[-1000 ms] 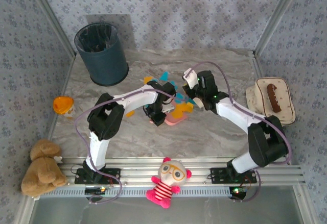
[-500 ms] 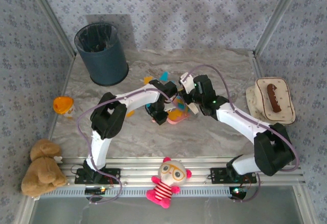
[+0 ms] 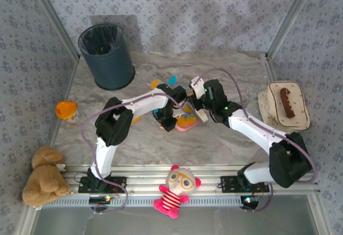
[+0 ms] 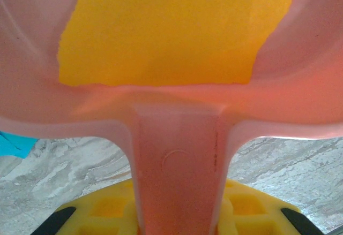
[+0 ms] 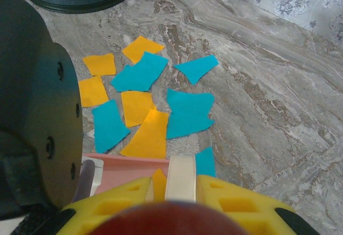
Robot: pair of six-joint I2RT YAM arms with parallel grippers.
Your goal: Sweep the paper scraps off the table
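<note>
My left gripper is shut on the handle of a pink dustpan at the middle of the table. An orange paper scrap lies in the pan. My right gripper is shut on a cream-white tool handle, right beside the pan's rim. Several orange and cyan paper scraps lie on the marble just beyond the pan. A few paper scraps also show behind the arms in the top view. One orange scrap lies to the pan's left.
A dark bin stands at the back left. An orange cup toy sits at the left edge and a cream tray with a brown item at the right. A teddy bear and a doll rest on the front rail.
My right gripper has moved left and nearer, up against the dustpan, and its arm has stretched out. The left gripper and the pan have stayed almost still.
</note>
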